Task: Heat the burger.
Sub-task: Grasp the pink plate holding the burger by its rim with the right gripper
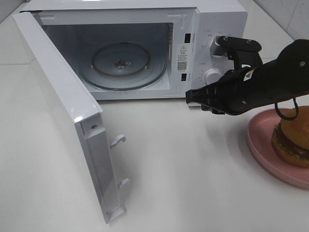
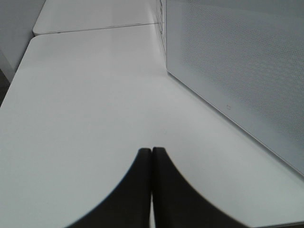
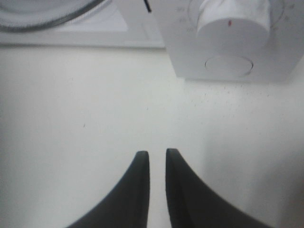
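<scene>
At the right edge of the table (image 1: 193, 174), the burger (image 1: 291, 140) sits on its pink plate (image 1: 260, 145), not yet loaded. The microwave (image 1: 145, 19) door (image 1: 58, 106) stands open and the glass turntable (image 1: 123, 63) is bare. Right gripper (image 1: 189, 96) hovers before the control panel (image 1: 206, 55), jaws slightly parted and empty, while the left gripper (image 2: 152, 152) is pressed together; loading, closing and starting are judged left to do.

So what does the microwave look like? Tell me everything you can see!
The microwave is a white box, painted metal by the look of it, standing on the white table. Its door is swung wide open, with two white hooks on its edge. Inside lies a round glass plate with nothing on it. On the right of the front are two white knobs and a small sticker. Only the table touches it; the black gripper hovers near the knobs, apart.
</scene>
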Motion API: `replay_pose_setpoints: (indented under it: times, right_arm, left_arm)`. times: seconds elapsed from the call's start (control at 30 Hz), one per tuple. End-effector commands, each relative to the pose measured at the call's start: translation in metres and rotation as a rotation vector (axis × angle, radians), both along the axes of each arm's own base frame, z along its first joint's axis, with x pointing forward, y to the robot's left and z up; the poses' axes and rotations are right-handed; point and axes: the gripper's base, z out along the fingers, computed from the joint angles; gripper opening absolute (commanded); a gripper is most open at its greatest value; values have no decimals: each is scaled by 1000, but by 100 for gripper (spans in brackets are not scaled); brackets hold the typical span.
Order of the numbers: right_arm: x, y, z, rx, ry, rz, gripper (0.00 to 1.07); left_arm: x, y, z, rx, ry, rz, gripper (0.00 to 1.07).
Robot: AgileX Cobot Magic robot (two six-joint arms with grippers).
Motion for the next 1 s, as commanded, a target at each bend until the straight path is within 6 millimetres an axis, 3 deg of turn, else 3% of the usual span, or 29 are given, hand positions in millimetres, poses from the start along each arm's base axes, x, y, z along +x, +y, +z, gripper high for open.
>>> replay_pose_setpoints:
  times: [0.03,0.17,0.23,0.27,0.53,0.83,0.93,1.0]
  right_arm:
    - [-6,2,6,-75,119,100,18]
    - [-6,4,12,-102,193,146,25]
    - [-5,6,19,-131,235,180,36]
    - [-5,6,19,-131,235,180,36]
    - [-7,0,34,-255,403,185,73]
    - [-1,-13,41,-391,417,90,76]
    - [2,-15,32,-437,443,75,76]
    - [6,-15,15,-472,491,70,76]
  left_arm:
    - [-2,0,1,-9,-33,2,0]
    - [-2,0,1,-9,-33,2,0]
    - [-2,0,1,-9,-33,2,0]
    - [-2,0,1,-9,-33,2,0]
    - [-2,0,1,-9,-33,2,0]
    - [-2,0,1,-9,-33,2,0]
    - [-2,0,1,-9,-33,2,0]
    - [-2,0,1,-9,-33,2,0]
